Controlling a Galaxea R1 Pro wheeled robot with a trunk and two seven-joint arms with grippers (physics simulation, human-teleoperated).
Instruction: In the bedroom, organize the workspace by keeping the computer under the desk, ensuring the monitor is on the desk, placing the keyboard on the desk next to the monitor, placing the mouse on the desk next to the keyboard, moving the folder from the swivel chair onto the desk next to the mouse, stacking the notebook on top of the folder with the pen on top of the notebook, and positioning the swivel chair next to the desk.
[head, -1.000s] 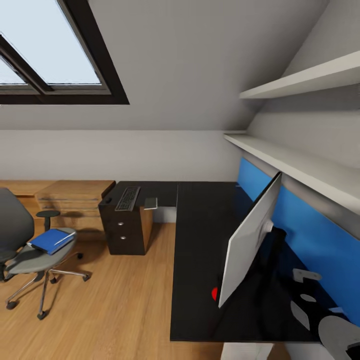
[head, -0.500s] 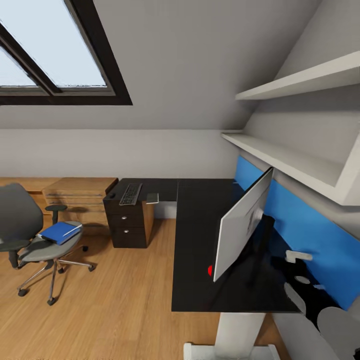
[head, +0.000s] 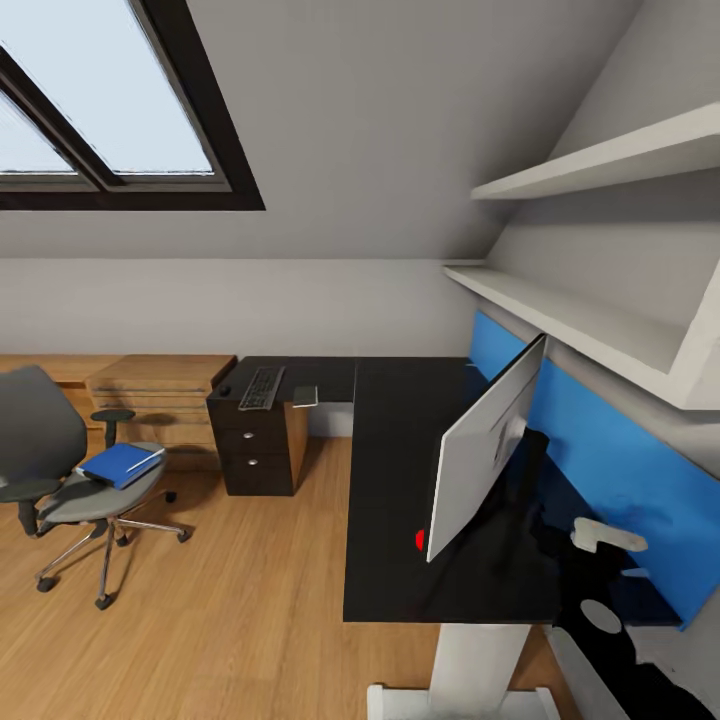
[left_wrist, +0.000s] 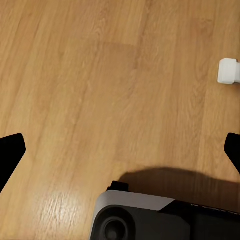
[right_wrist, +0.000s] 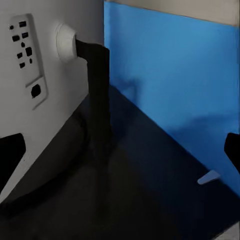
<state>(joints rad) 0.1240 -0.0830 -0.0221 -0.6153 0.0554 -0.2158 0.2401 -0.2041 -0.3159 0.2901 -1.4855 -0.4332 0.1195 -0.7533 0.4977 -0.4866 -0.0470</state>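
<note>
Sloped attic walls and a skylight (head: 100, 100) frame your bedroom scene, with wooden floor (head: 250, 560) below. Nearest to you, the left claw (left_wrist: 120, 150) hangs over bare floorboards, its two black fingertips (left_wrist: 11, 152) spread wide at the edges of its wrist view with nothing between them; a small white block (left_wrist: 229, 71) sits on the floor ahead of it. Your right claw (right_wrist: 120, 155) is likewise open, its tips far apart, pointing at the silver back of the monitor (head: 485, 455) and the black neck of its stand, just in front of the blue wall panel (head: 610, 460).

From the head view, the monitor stands upright on the near arm of the L-shaped worktop (head: 400, 480), turned edge-on to you, a red dot at its lower corner. White shelves (head: 570, 320) run along the wall above it.

Further off to your left, the swivel chair (head: 70, 470) stands on the floor, well apart from the worktop. On its seat lies the folder (head: 120, 465), with the slim white pen (head: 145, 460) resting on top of it.

Farthest back, the keyboard (head: 260, 387) lies on the far arm of the worktop above the black drawer unit (head: 255, 450), with the notebook (head: 305, 396) just beside it. A low wooden shelf unit (head: 160, 395) stands against the wall next to the drawers.
</note>
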